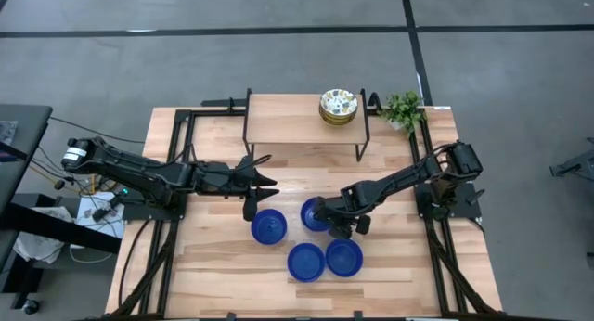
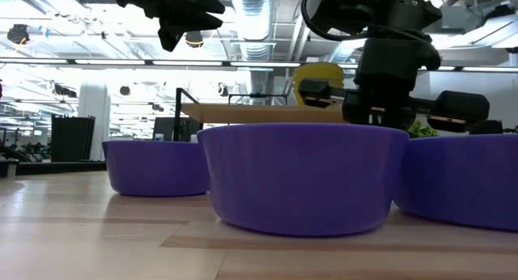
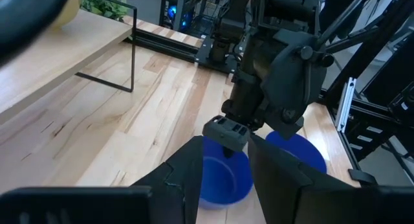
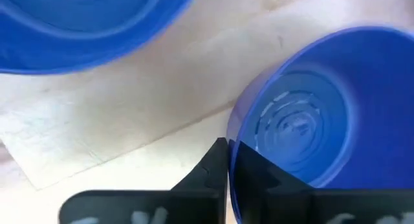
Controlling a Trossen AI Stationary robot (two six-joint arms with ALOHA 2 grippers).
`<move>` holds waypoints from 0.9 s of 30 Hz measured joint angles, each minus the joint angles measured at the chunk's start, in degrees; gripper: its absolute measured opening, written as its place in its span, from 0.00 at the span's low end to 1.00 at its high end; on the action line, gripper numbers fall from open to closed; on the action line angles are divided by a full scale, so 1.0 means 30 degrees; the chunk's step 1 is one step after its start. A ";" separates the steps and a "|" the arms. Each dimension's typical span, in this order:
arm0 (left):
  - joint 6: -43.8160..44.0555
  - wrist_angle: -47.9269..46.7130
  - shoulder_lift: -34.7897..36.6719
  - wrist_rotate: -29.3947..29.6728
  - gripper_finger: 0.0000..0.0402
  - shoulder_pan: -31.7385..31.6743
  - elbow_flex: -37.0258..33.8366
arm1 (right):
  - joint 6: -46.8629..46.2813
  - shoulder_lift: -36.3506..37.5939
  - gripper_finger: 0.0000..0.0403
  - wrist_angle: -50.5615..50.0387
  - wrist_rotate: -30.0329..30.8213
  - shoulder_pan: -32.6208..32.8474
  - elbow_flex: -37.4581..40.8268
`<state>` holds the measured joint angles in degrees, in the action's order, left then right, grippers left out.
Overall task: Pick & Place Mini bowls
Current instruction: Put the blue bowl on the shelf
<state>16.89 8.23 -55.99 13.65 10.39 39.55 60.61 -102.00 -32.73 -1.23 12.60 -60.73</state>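
Note:
Four blue mini bowls stand upright on the table: one (image 1: 269,226) at the left, one (image 1: 312,211) in the middle, two (image 1: 305,262) (image 1: 344,257) nearer the front edge. A stack of patterned mini bowls (image 1: 339,107) sits on the raised shelf (image 1: 288,117) at the back. My right gripper (image 1: 332,224) is shut on the middle blue bowl (image 4: 304,127). My left gripper (image 1: 266,186) hovers open above the table, left of that bowl, with nothing between its fingers (image 3: 187,179). My right gripper pinches the middle bowl's rim (image 4: 231,141) on its right, near side. One finger (image 4: 213,169) is outside the wall and the other (image 4: 265,179) is inside the bowl. The fingers come steeply from above. The bowl stands upright on the table.
The shelf's thin black legs (image 1: 248,135) (image 1: 364,140) stand just behind the bowls. A small green plant (image 1: 404,109) is at the back right corner. In the low view the front bowls (image 2: 303,179) (image 2: 461,183) hide the held one. Bare wood lies at the table's front left.

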 joint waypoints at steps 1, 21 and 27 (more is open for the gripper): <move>-0.0002 -0.0006 0.0000 0.0003 0.30 0.0000 0.0000 | -0.0239 0.0000 0.02 -0.0018 0.0038 0.0000 0.0000; -0.0429 -0.0454 0.0181 0.1160 0.30 -0.0674 0.0000 | -0.3766 0.0000 0.00 -0.5595 -0.1266 -0.1110 -0.6563; 0.0486 -0.2970 0.1281 0.1157 0.30 -0.1311 0.0000 | -0.4082 0.0015 0.00 -0.7423 -0.1459 -0.1107 -0.8923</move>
<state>18.35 -0.68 -52.14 17.13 6.46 39.55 48.36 -101.95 -55.00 -5.61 9.28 -87.50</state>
